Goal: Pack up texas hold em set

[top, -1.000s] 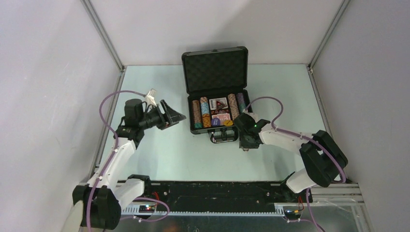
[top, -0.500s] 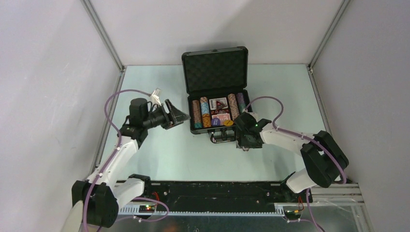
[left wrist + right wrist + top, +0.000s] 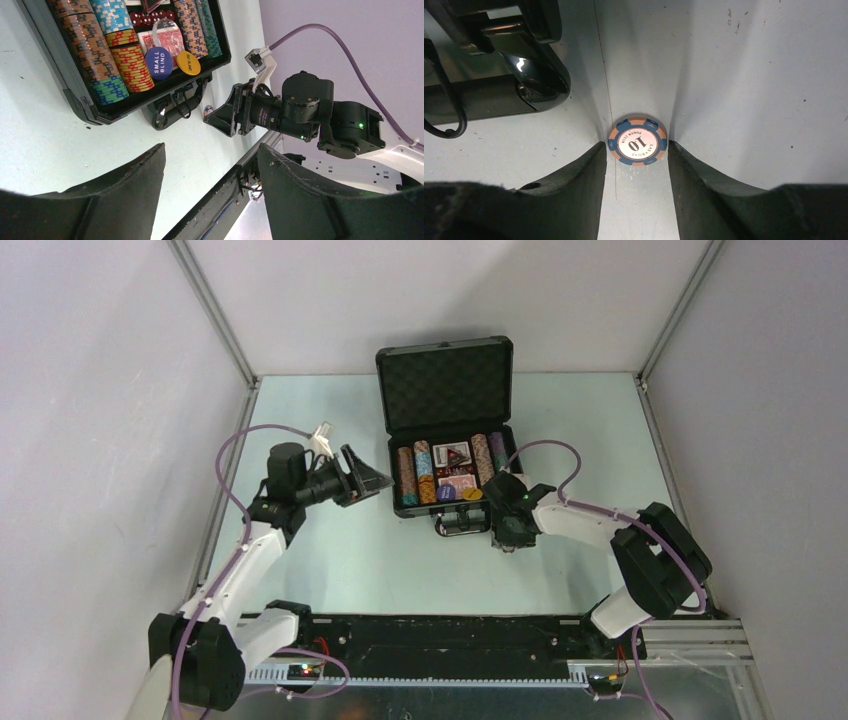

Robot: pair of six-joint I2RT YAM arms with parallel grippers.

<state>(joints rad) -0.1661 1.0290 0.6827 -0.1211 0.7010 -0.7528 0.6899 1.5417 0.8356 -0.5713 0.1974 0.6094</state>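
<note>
Chip (image 3: 637,144) lies between right jaws, grip unclear; left jaws, wide, have neared briefcase (image 3: 445,390).

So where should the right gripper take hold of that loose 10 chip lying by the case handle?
By its rim, pinching two opposite edge points, coming straight down from above. The chip lies flat, face up, on the table, so only its thin edge offers a hold. The right gripper straddles it; stay clear of the case handle nearby.
</note>
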